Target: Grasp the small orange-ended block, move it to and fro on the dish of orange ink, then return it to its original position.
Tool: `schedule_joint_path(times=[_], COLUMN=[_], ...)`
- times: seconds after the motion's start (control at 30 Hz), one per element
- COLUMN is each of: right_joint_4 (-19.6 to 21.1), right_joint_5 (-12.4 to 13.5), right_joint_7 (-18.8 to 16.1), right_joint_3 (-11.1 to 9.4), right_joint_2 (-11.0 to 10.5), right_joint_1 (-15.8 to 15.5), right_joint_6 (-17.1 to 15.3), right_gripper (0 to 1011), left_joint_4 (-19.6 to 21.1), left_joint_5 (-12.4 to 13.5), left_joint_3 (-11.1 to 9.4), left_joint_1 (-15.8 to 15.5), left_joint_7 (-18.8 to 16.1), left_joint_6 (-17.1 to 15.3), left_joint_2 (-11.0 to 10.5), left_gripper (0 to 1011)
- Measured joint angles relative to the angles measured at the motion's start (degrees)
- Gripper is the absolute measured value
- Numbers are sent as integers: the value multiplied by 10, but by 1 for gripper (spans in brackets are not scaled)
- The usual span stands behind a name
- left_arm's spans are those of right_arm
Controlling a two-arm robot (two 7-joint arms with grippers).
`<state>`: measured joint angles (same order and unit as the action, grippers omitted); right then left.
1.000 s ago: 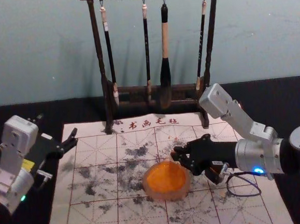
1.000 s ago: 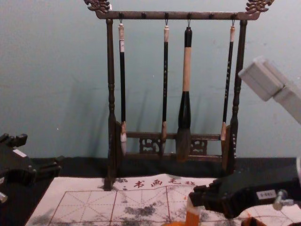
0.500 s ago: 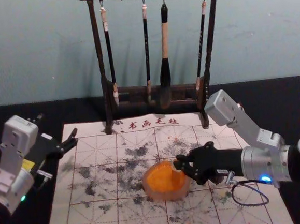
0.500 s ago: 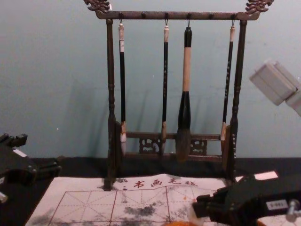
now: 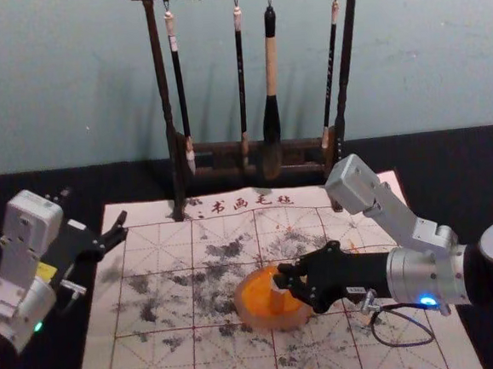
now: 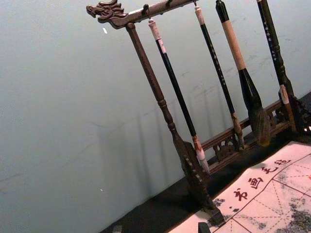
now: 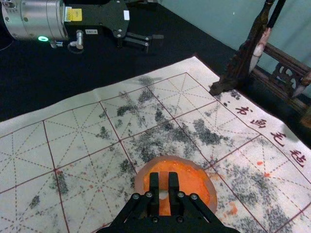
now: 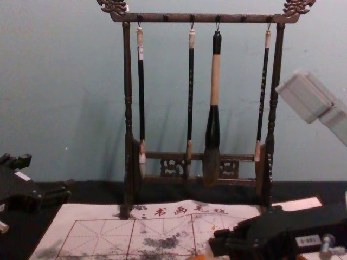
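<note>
Inking, prob.: gripping orange-ended block (image 5: 277, 299) w/ R gripper (image 5: 283, 282) fingers at ink dish (image 5: 274, 323). Next: stroke lightly to & fro. Resting L gripper (image 5: 94, 207) by calligraphy mat (image 5: 158, 362), wide-fingered.

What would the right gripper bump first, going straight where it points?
The right gripper would probably hit the left rim of the dish, maybe with its block. I can't tell whether it's high enough to pass.

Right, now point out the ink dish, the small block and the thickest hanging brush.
Ink dish (image 5: 274, 323), head view: near rim.
Small block (image 7: 164, 180), right wrist view: the part gripped by the right end effector (image 7: 164, 183).
Thickest hanging brush (image 8: 215, 78), chest view: pale section of its handle.
</note>
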<state>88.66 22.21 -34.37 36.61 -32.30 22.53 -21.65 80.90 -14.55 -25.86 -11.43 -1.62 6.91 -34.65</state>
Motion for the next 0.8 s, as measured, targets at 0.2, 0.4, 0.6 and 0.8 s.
schedule_joint_path(times=[0.2, 0.4, 0.6, 0.8], right_joint_4=[-8, -21, -36, -50], right_joint_5=[1, -1, -6, -12], right_joint_7=[-2, -4, -3, 3], right_joint_3=[7, 16, 22, 24], right_joint_2=[8, 18, 29, 39], right_joint_1=[8, 20, 30, 39], right_joint_6=[0, 3, 5, 6], right_gripper=[30, 30, 30, 30], left_joint_4=[0, 0, 0, 0], left_joint_5=[0, 0, 0, 0], left_joint_3=[0, 0, 0, 0], left_joint_1=[0, 0, 0, 0], left_joint_7=[0, 0, 0, 0], left_joint_6=[0, 0, 0, 0], left_joint_2=[0, 0, 0, 0], left_gripper=[1010, 1010, 1010, 1010])
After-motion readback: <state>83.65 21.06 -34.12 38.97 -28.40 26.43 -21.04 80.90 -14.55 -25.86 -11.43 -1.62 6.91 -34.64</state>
